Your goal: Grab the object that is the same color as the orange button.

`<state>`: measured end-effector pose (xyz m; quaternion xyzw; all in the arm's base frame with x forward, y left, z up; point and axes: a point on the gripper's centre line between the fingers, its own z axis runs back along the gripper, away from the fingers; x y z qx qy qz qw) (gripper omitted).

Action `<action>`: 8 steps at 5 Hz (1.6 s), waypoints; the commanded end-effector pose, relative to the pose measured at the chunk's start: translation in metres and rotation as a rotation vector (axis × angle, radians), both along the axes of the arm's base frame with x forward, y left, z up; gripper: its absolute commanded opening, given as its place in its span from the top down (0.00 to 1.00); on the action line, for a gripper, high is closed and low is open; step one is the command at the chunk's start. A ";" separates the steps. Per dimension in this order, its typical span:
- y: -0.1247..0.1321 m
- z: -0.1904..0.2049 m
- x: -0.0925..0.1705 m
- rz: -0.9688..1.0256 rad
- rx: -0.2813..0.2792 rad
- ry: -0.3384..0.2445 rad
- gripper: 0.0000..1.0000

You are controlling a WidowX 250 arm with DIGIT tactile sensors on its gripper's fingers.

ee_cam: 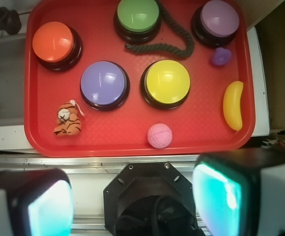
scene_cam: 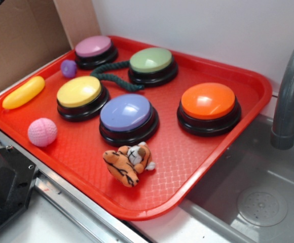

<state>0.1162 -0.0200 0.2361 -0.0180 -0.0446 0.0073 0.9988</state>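
One plush tiger (ee_cam: 68, 119) lay on the red tray (ee_cam: 108, 142), orange with dark stripes and a white muzzle, well ahead of the left finger (ee_cam: 34, 204) and free of any grip. The gripper (ee_cam: 132, 201) hung short of the tray, over the metal edge in front of it; its two fingers, the right one (ee_cam: 231, 194) bulkier in the wrist view, stood wide apart with nothing between them.

Just beyond the tiger sat the blue-violet button (ee_cam: 104, 83), nearly touching it in the exterior view. Farther out and further to the left finger's side stood the single orange button (ee_cam: 55, 43), a glossy dome on a black base, matching the tiger in color. Five buttons were on the tray in all: orange, blue-violet, yellow (ee_cam: 166, 81), green (ee_cam: 138, 15) and pink-purple (ee_cam: 219, 18).

One pink ball (ee_cam: 159, 135) rested ahead of the gap between the fingers, near the tray's closest rim. One yellow banana toy (ee_cam: 233, 104) lay ahead of the right finger at the tray's edge, with one small purple toy (ee_cam: 221, 57) beyond it. One dark green rope (ee_cam: 169, 42) curled between the green and pink-purple buttons. A grey faucet (scene_cam: 289, 96) rose over the sink (scene_cam: 253, 197) beside the tray.
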 end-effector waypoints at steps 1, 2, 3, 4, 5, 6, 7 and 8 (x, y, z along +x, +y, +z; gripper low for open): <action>0.000 0.000 0.000 0.000 0.000 0.000 0.00; -0.013 -0.013 0.013 -0.016 -0.037 -0.011 0.00; -0.034 -0.027 0.027 -0.033 -0.056 -0.050 0.00; -0.058 -0.049 0.043 0.017 -0.083 -0.077 0.00; -0.081 -0.089 0.051 0.156 -0.147 -0.027 0.00; -0.095 -0.121 0.052 0.296 -0.157 0.018 0.00; -0.102 -0.152 0.054 0.347 -0.197 0.016 0.00; -0.108 -0.177 0.057 0.410 -0.119 0.040 0.00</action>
